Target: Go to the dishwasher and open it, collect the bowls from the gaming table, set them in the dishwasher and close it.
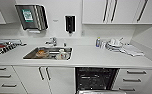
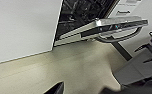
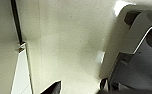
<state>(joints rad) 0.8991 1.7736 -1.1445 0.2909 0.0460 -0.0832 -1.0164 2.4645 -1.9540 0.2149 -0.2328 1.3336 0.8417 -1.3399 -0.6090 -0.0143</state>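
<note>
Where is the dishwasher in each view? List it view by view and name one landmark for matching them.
Head view: the dishwasher sits under the counter, right of the sink, door down, dark racks showing.
Left wrist view: the dishwasher is at the upper middle, its door hanging open above the pale floor.
Right wrist view: I cannot make it out.
Shared landmark: the white cabinet door beside its opening.
</note>
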